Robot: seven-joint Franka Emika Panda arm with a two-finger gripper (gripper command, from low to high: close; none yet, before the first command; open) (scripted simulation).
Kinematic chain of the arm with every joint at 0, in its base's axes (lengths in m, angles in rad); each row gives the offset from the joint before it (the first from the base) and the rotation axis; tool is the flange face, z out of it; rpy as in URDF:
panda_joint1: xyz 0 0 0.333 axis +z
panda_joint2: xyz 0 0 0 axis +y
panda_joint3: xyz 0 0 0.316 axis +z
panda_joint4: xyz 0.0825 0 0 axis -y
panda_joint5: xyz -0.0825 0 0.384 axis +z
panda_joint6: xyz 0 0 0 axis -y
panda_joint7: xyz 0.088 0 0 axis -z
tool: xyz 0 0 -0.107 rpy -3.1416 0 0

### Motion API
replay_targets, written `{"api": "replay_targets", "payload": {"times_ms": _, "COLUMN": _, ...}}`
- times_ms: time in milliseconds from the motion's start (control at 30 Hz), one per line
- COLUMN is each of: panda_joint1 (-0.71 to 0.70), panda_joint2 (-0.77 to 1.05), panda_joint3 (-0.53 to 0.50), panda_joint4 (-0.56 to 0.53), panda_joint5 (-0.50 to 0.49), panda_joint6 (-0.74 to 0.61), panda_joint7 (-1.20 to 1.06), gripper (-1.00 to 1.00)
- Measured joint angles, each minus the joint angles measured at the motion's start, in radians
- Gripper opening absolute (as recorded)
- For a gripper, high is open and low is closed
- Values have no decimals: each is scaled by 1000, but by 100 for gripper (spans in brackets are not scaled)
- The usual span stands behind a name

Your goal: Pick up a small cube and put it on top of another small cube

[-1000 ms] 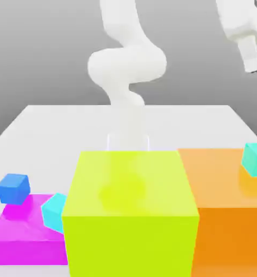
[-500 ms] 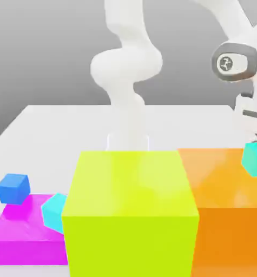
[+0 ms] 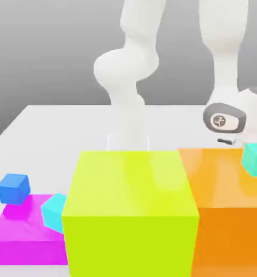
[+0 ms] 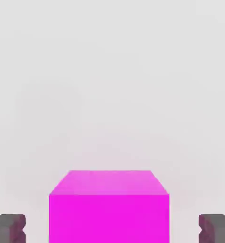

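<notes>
Two dark fingertips (image 4: 9, 228) are sitting wide apart, so I'm reading the tool (image 4: 112, 228) as released, with a magenta cube (image 4: 109, 205) lying between them. I'm seeing the arm (image 3: 228, 116) hanging behind the orange block (image 3: 222, 184), where a teal cube (image 3: 255, 158) is resting.
</notes>
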Motion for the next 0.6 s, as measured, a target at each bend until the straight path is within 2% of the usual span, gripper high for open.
{"api": "replay_targets", "payload": {"times_ms": 200, "panda_joint1": -12, "panda_joint2": -28, "panda_joint3": 14, "panda_joint4": -6, "panda_joint5": 10, "panda_joint6": -24, "panda_joint7": -8, "gripper": -100}}
{"api": "replay_targets", "payload": {"times_ms": 367, "panda_joint1": -55, "panda_joint2": -198, "panda_joint3": 81, "panda_joint4": -42, "panda_joint5": 111, "panda_joint6": -157, "panda_joint7": -84, "gripper": -100}}
{"api": "replay_targets", "payload": {"times_ms": 500, "panda_joint1": -85, "panda_joint2": -315, "panda_joint3": 103, "panda_joint4": 30, "panda_joint5": 313, "panda_joint6": -253, "panda_joint7": -244, "gripper": -100}}
{"api": "replay_targets", "payload": {"times_ms": 600, "panda_joint1": -121, "panda_joint2": -377, "panda_joint3": 61, "panda_joint4": 129, "panda_joint5": 435, "panda_joint6": -361, "panda_joint7": -339, "gripper": -100}}
